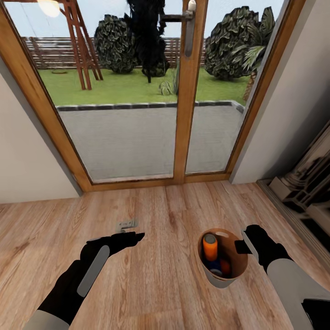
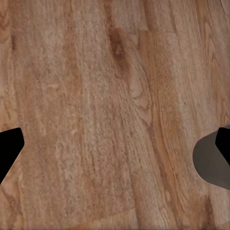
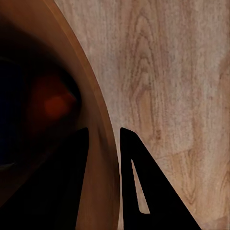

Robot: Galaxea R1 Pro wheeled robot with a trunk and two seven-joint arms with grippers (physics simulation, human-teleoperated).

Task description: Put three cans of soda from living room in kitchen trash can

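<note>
The tash can (image 1: 229, 275), a small round bin with a coppery inner wall, is over the wood floor at lower right. Inside it stand an orange can of soda (image 1: 210, 247), a second orange one (image 1: 225, 266) and a dark blue one (image 1: 214, 266). My right gripper (image 1: 243, 247) is shut on the bin's rim. In the right wrist view its fingers (image 3: 139, 187) straddle the wall (image 3: 103, 143), with a blurred orange can (image 3: 50, 103) inside. Whether the bin rests on the floor I cannot tell. My left gripper (image 1: 134, 236) is open and empty, its fingertips (image 2: 9, 148) wide apart over the floor.
A wood-framed glass door (image 1: 185, 101) to a garden stands straight ahead, with white walls on both sides. A small metal floor fitting (image 1: 127, 224) lies just beyond the left gripper. Dark furniture (image 1: 307, 183) lines the right edge. A grey rounded shape (image 2: 211, 163) is beside one left fingertip.
</note>
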